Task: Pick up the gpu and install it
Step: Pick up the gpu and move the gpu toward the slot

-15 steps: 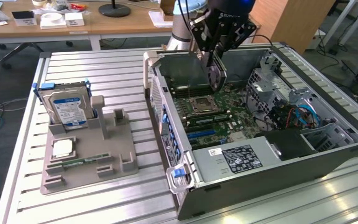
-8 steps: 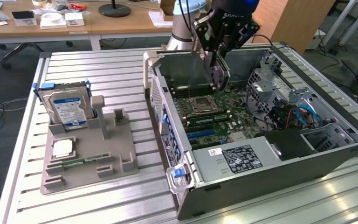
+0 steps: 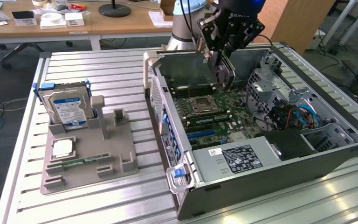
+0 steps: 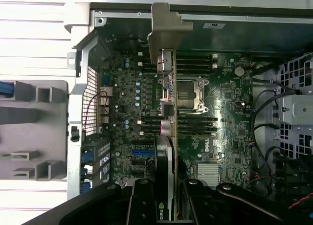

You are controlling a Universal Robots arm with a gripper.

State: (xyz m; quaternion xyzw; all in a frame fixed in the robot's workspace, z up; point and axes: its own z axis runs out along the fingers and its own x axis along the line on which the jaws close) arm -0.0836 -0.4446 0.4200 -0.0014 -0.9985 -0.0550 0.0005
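The gpu (image 3: 223, 73), a thin flat dark card, hangs on edge from my gripper (image 3: 220, 55), which is part open around its upper edge. It is above the motherboard (image 3: 219, 122) inside the open computer case (image 3: 272, 173), near the case's far wall and apart from the board. In the wrist view the gpu (image 4: 167, 137) runs edge-on between my black fingers (image 4: 142, 200), its metal bracket (image 4: 166, 27) reaching toward the case's far wall. Blue expansion slots (image 4: 142, 150) lie on the board beside the card's line.
A grey holder (image 3: 86, 156) on the exterior view's left carries a silver hard drive with a blue label (image 3: 70, 108), a processor (image 3: 63, 148) and a green memory stick (image 3: 79, 162). Inside the case are the CPU socket (image 3: 202, 105), a drive cage with cables (image 3: 291, 109) and a power supply (image 3: 244, 158).
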